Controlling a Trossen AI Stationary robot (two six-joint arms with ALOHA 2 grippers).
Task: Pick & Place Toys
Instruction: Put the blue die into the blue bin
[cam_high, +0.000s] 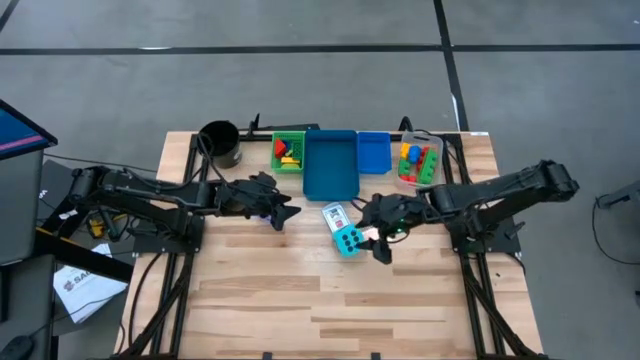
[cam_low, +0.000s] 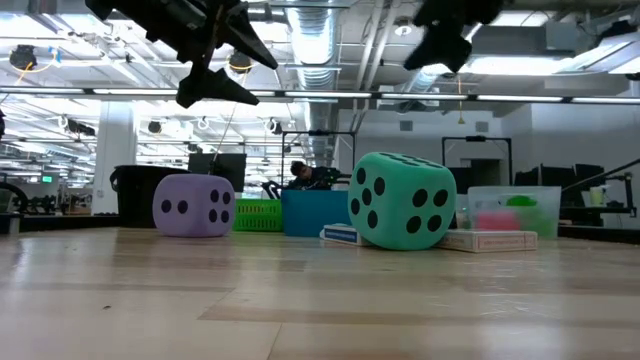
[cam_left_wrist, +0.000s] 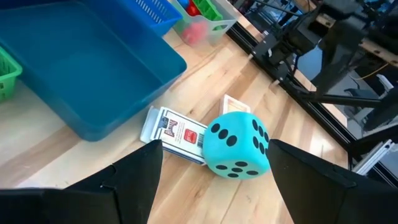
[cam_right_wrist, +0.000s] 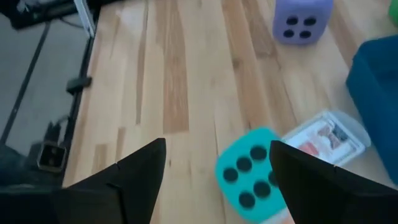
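A cyan dotted die (cam_high: 348, 240) rests on the table's middle, against a card pack (cam_high: 335, 215) in a clear case. A second card pack (cam_left_wrist: 233, 102) lies to the right of the die. A purple die (cam_low: 193, 205) sits on the table to the left, mostly hidden under my left gripper in the high view. My left gripper (cam_high: 285, 213) hovers open above the purple die and faces the cyan die (cam_left_wrist: 236, 144). My right gripper (cam_high: 383, 245) hangs open just right of the cyan die (cam_right_wrist: 252, 174), above the table. Neither touches anything.
Along the far edge stand a black cup (cam_high: 220, 143), a green bin (cam_high: 289, 152) with bricks, a large blue bin (cam_high: 330, 165), a small blue bin (cam_high: 373, 152) and a clear bin (cam_high: 420, 160) with coloured bricks. Bare wood lies toward the near edge.
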